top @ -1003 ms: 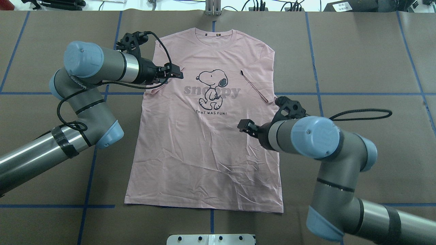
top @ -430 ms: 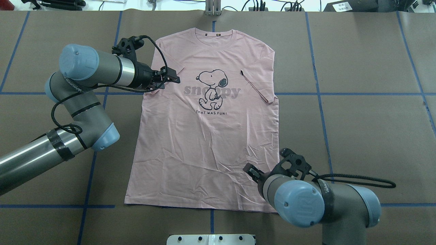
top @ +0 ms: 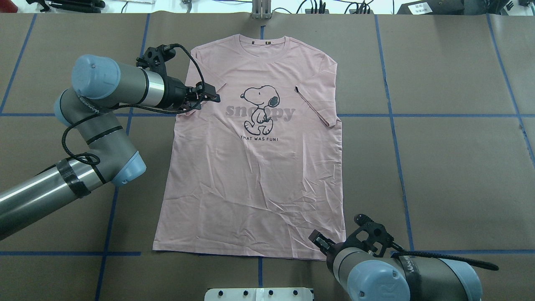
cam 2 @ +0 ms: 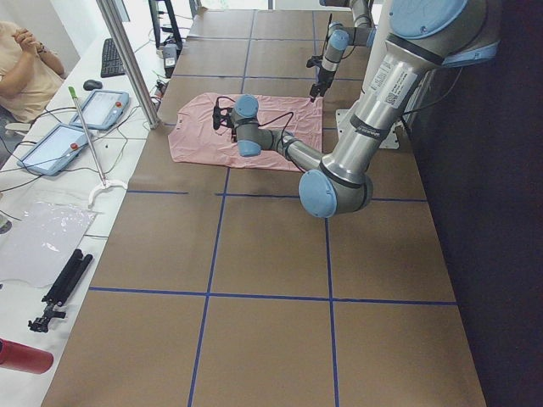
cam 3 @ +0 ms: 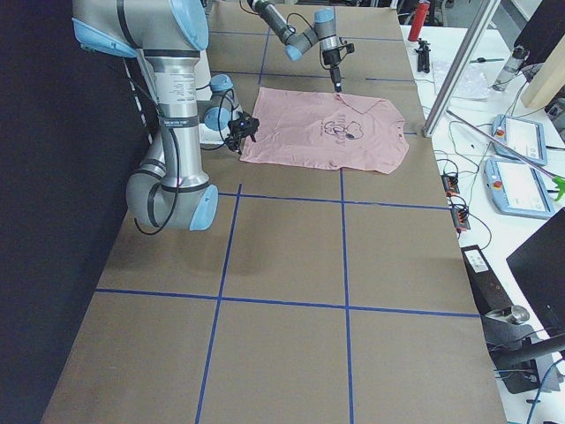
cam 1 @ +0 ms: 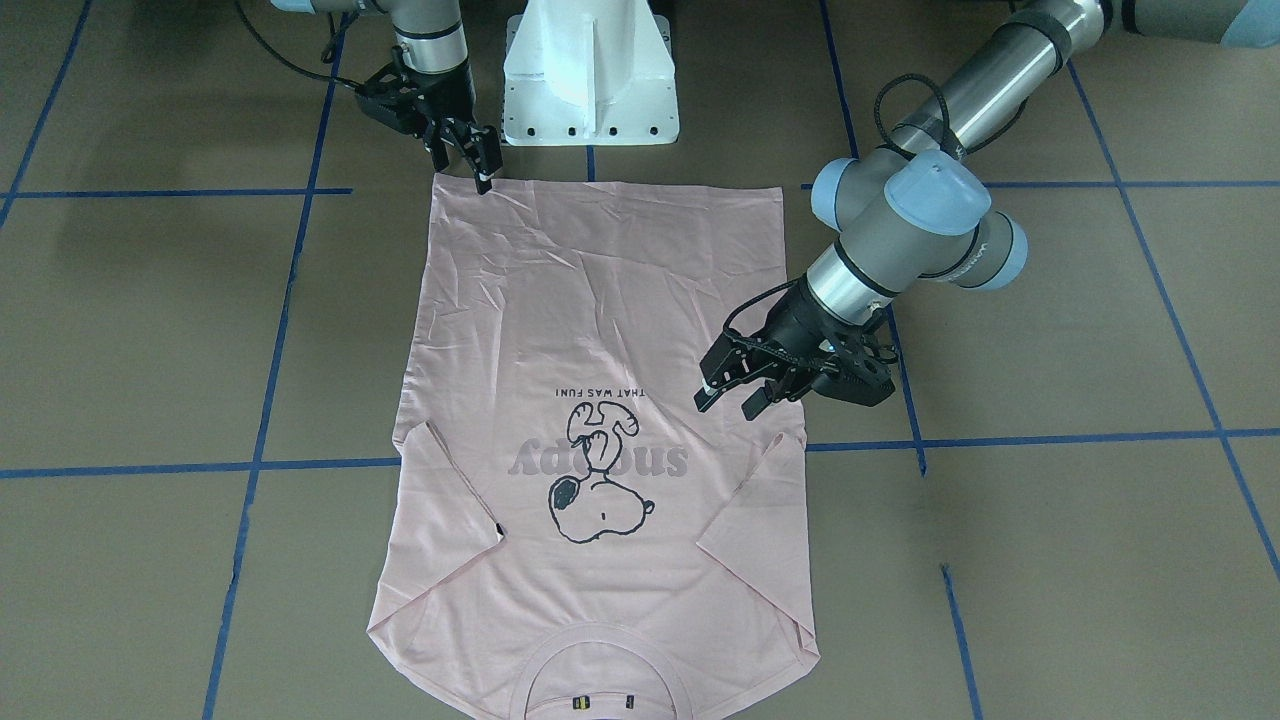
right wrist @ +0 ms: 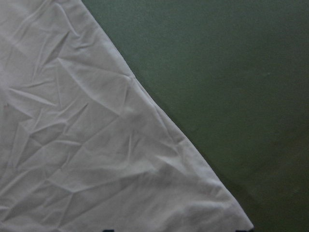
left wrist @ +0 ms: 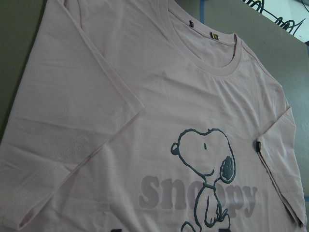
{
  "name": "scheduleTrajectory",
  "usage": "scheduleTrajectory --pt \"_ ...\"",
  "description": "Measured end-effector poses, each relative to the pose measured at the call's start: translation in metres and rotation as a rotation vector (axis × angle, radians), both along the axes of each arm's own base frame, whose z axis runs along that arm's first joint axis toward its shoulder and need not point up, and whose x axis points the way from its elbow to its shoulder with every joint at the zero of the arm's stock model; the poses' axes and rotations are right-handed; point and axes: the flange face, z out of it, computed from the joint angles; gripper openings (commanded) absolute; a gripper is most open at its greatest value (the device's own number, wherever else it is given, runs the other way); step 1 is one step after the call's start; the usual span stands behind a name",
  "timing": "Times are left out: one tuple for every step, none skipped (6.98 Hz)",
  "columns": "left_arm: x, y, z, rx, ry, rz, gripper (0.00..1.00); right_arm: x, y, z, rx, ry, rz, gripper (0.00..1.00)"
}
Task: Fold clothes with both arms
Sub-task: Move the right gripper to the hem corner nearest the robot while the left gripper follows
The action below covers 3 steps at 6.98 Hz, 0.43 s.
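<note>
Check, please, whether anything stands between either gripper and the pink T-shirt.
Nothing visible does: the left gripper hangs open over the folded-in sleeve of the pink T-shirt, and the right gripper is at its hem corner.

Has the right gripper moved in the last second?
Yes. The right gripper came down-frame along the T-shirt's edge to its hem corner at the blue tape line.

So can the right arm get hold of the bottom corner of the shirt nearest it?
Probably yes. The right arm has its jaws open right beside that hem corner of the T-shirt. The cloth lies flat there, with nothing on it or in the way.
</note>
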Motion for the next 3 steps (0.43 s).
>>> scheduleTrajectory --pt "0.0 0.0 0.001 -0.005 0.001 -0.001 0.74 -0.002 0.007 0.007 -0.002 0.014 -0.01 0.87" --pt "0.0 0.001 0.001 -0.008 0.001 0.0 0.74 -0.001 0.009 0.015 -0.003 0.03 -0.015 0.86" --pt "0.0 0.001 0.001 -0.009 0.0 -0.001 0.74 -0.002 0.01 0.02 -0.004 0.041 -0.017 0.86"
